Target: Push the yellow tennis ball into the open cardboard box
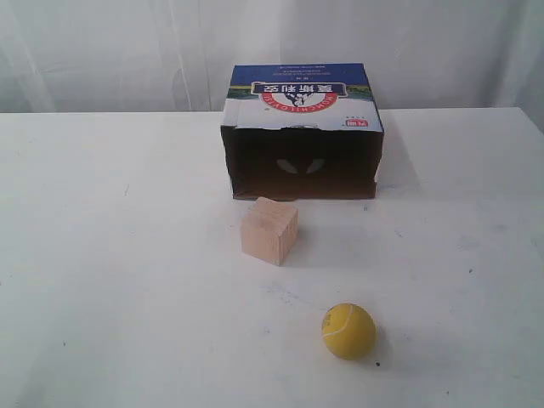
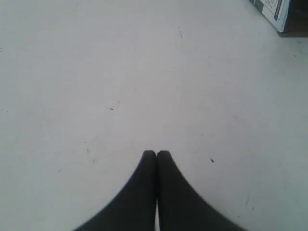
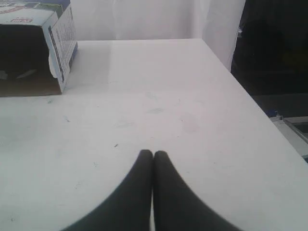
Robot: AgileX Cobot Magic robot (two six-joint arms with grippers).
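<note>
left pincer together, right pincer together, yellow tennis ball with thin white curved seam

It looks like a lab or test room. A white table, scuffed with dark marks, has a white curtain hung along its far edge as a backdrop. On it sit an open cardboard box, a wooden cube and a yellow tennis ball. Past the right edge lies a dark area.
</note>
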